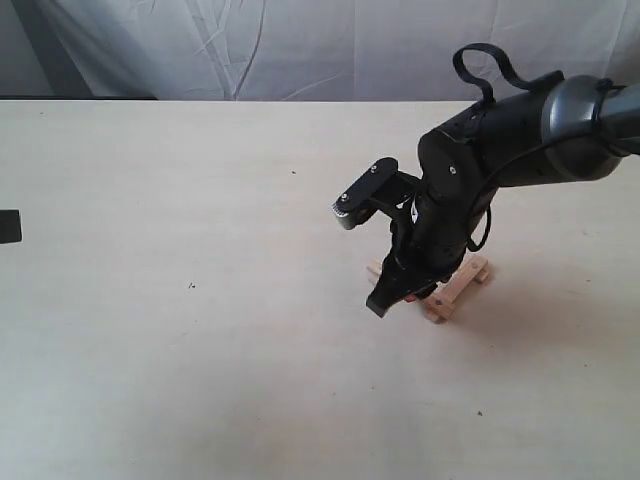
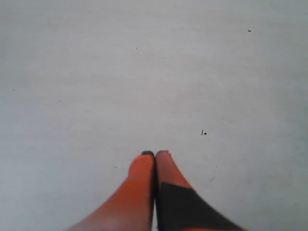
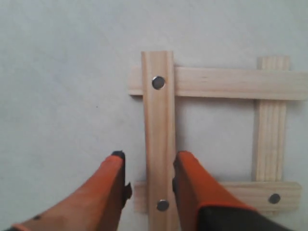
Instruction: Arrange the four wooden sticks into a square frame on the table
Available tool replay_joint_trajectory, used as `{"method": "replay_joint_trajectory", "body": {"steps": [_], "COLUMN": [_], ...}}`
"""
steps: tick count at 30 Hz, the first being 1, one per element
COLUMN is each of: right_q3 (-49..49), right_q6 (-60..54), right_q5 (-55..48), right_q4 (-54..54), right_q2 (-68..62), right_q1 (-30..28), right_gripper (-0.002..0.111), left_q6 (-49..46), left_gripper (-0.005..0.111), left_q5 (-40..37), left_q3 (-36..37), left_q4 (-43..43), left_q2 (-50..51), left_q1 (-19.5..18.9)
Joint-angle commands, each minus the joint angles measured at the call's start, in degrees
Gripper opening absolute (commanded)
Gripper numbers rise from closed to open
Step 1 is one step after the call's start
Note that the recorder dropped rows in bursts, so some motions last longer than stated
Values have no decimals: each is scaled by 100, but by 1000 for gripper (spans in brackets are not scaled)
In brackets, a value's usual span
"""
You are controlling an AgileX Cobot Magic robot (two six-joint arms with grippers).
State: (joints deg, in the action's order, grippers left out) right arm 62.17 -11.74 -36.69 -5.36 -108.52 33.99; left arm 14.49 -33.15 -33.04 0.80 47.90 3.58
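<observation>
The four wooden sticks lie as a square frame [image 1: 458, 290] on the table [image 1: 200, 350], mostly hidden under my right arm in the exterior view. In the right wrist view, a stick with two dark holes [image 3: 159, 120] crosses over two others [image 3: 231, 83] [image 3: 250, 195], and a plain stick [image 3: 269, 144] closes the far side. My right gripper [image 3: 150, 155] is open, one orange finger on each side of the holed stick with a small gap on the left side only. My left gripper [image 2: 155, 154] is shut on nothing above bare table.
A small black part [image 1: 8, 226] shows at the left edge of the exterior view. White cloth [image 1: 300, 45] hangs behind the table's back edge. The tabletop carries only a few tiny dark specks [image 1: 191, 286].
</observation>
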Motion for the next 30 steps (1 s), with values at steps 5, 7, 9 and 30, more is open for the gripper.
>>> {"method": "replay_joint_trajectory", "body": {"steps": [5,7,9,30], "right_q3": [-17,-72,-274,-2568], "right_q6": [679,980,1174,2224], "right_q5": [-367,-608,-601,810], "right_q4": [-22,-11,-11,-58], "right_q2": [522,717,961,5960], "right_q1": [-23,-33,-41,-132], "right_gripper": [34,27,15,-1], "left_q6": [-413,-949,-1496,-2972], "left_gripper": [0,0,0,0], "left_q5": [94,107,132,193], "left_q3": [17,17,17,193], "left_q4": [-273,-718,-1173,-1967], "left_q2": [-29,-29,-29,-1970], "left_q1": [1,1,1,794]}}
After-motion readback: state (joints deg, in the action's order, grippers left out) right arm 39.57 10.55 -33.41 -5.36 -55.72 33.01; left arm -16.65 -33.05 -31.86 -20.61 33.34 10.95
